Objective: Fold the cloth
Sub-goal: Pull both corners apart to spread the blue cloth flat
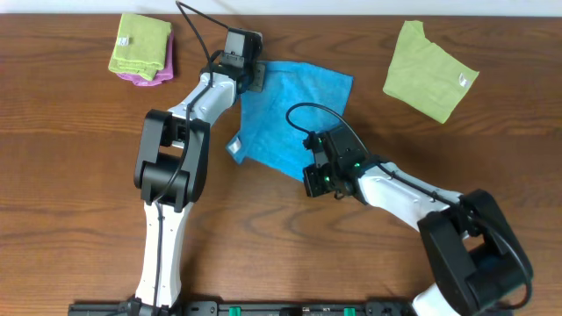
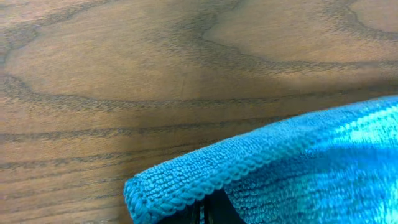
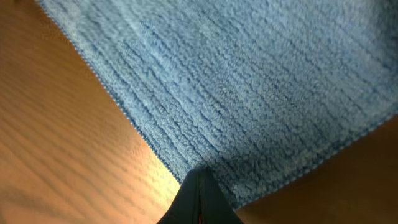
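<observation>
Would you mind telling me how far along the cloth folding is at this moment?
Done: the left tool is shut on the far-left corner of the blue towel, the right tool on its near corner. In hand: that two-corner pinch. Left: the fold itself; the towel lies spread open on the table, only one small corner flipped over.

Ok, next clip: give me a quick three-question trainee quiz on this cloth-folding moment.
1. True or false: the left pincer and the right pincer are each shut on the blue cloth.
2. What peeks out beneath the folded lime-green cloth at the left? A) a purple cloth B) a white towel C) a sponge
3. Fill in: the overhead view shows ___ lime-green cloths in all.
Key: 1 true; 2 A; 3 two, as a second lime-green cloth lies on the right.
</observation>
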You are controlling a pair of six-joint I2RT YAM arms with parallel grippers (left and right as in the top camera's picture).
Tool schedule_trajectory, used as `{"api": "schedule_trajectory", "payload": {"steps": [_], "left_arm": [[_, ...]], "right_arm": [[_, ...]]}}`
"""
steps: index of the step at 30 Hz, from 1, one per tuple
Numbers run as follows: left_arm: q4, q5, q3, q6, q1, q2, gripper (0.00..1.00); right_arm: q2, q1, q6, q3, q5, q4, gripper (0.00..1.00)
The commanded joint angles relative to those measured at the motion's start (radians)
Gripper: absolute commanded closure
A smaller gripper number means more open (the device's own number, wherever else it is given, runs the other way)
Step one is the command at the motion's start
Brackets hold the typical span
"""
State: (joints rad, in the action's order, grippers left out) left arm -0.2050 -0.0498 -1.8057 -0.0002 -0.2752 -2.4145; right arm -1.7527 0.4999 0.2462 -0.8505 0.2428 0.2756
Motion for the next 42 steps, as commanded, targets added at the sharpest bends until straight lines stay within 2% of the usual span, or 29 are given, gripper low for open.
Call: {"api": "schedule_trajectory", "payload": {"steps": [1,17,28,33,38,42], "left_arm": [[-0.029,0.070,-0.002,0.004,0.008,-0.021,0.94],[-0.180,0.114,-0.002,0.027,0.034,-0.021,0.94],[-0.371,0.135,-0.002,0.018,0.035,-0.021,0.94],[-0.428,0.133,-0.002,-0.034,0.034,-0.021,0.94],[-0.423,0.081,-0.004,-0.052,0.034,0.005,0.94],[-0.423,0.023,-0.004,-0.052,0.034,0.084,0.94]], "right_arm": [[-0.017,0.011,0.041,0.023,-0.066,0.077,0.99],[-0.016,-0.048,0.128,0.023,-0.195,0.285,0.99],[-0.016,-0.148,0.127,0.022,-0.195,0.293,0.99],[-0.016,-0.148,0.127,0.019,-0.194,0.291,0.99],[0.000,-0.148,0.127,-0.014,-0.175,0.313,0.99],[0.080,-0.148,0.123,-0.055,-0.175,0.346,0.99]]}}
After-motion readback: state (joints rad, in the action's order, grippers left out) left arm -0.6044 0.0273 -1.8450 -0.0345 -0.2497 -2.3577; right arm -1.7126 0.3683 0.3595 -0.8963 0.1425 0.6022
